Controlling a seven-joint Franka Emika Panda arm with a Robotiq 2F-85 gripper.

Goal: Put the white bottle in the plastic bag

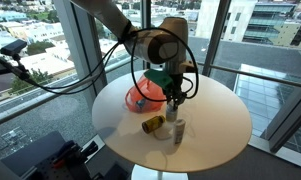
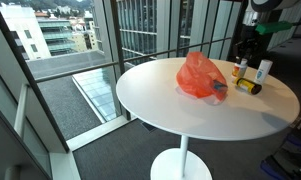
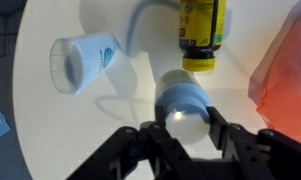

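The white bottle (image 3: 180,97) stood upright on the counter (image 3: 60,125), near the plastic bag (image 3: 286,80), directly beneath the hand (image 3: 183,130). It was judged light, rigid and smooth-walled, and liable to tip or slip if pinched at the cap. The body below the cap is the sounder place to grip. The hand pointed straight down over the bottle. Its jaws were closed on the bottle, one on either side, and held it. An amber bottle (image 3: 202,30) lay close by.
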